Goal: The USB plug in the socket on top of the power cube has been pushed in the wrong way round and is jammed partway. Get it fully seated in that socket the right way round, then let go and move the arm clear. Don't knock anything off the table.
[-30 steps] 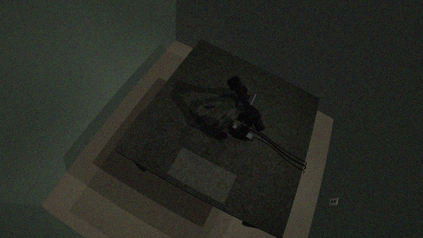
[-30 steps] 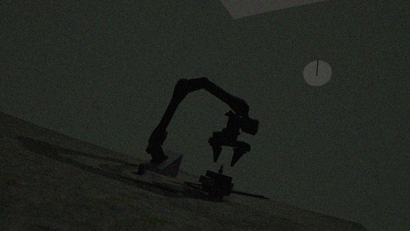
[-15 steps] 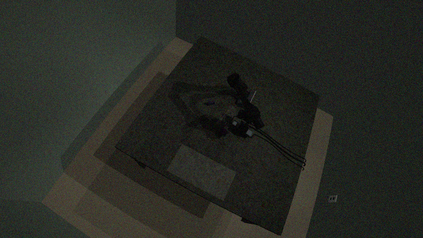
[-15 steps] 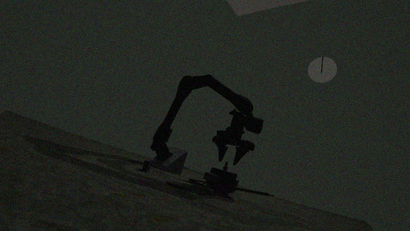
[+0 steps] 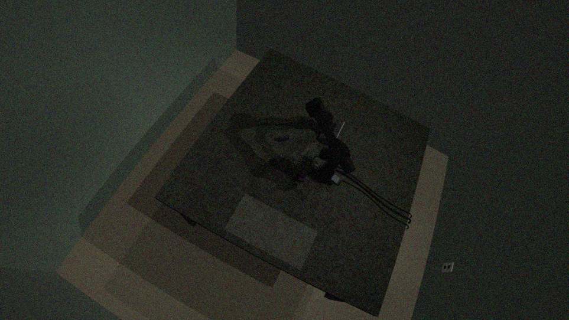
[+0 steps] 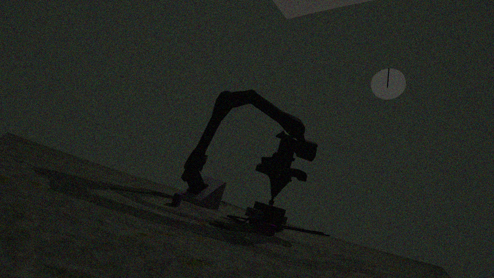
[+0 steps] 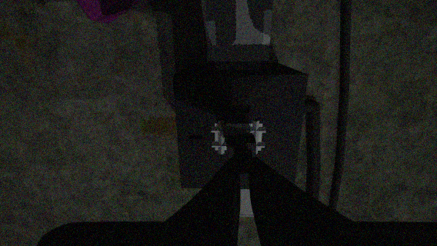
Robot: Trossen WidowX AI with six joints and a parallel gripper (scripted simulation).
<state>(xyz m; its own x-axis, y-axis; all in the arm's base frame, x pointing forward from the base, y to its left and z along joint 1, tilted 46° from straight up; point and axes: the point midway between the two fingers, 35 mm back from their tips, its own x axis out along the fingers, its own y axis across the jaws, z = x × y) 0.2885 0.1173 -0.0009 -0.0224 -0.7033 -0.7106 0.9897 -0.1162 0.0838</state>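
Observation:
The scene is very dark. The dark power cube stands on the table with a socket on top, marked by small white marks. The dark USB plug stands in that socket. My gripper points straight down over the cube. Its fingers are drawn together to a point on the top of the USB plug. I cannot make out which way round the plug sits.
Three dark cables run from the cube toward the table's right edge. A white plug sits at the cube's side. A purple thing lies close by. A pale rectangle lies near the front edge.

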